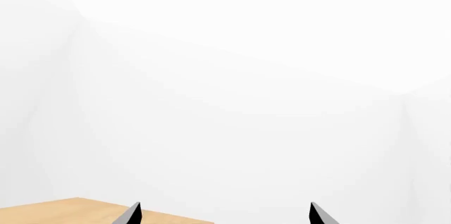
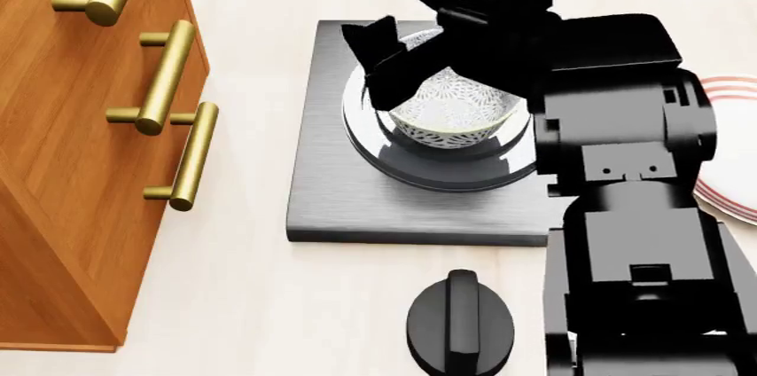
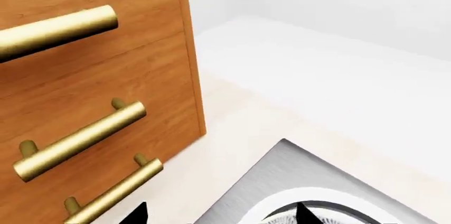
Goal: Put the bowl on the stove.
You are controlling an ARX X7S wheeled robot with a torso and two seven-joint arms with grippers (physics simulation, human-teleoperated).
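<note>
The bowl (image 2: 456,108), white with a grey-blue floral pattern, sits upright in the round burner of the dark grey stove (image 2: 343,185). My right gripper (image 2: 426,30) hangs just above the bowl's far left rim with its jaws wide open and nothing in them. In the right wrist view the gripper (image 3: 221,214) has one fingertip (image 3: 304,213) over the bowl (image 3: 335,220) and the other off the stove (image 3: 275,174). My left gripper (image 1: 225,214) is open and empty. It faces a white wall and does not show in the head view.
A wooden cabinet (image 2: 71,154) with brass handles (image 2: 190,159) stands left of the stove. A black round knob (image 2: 459,323) lies in front of it. A white plate with red rings (image 2: 731,150) is at the right, partly behind my right arm. A wooden corner (image 1: 63,212) shows below the left gripper.
</note>
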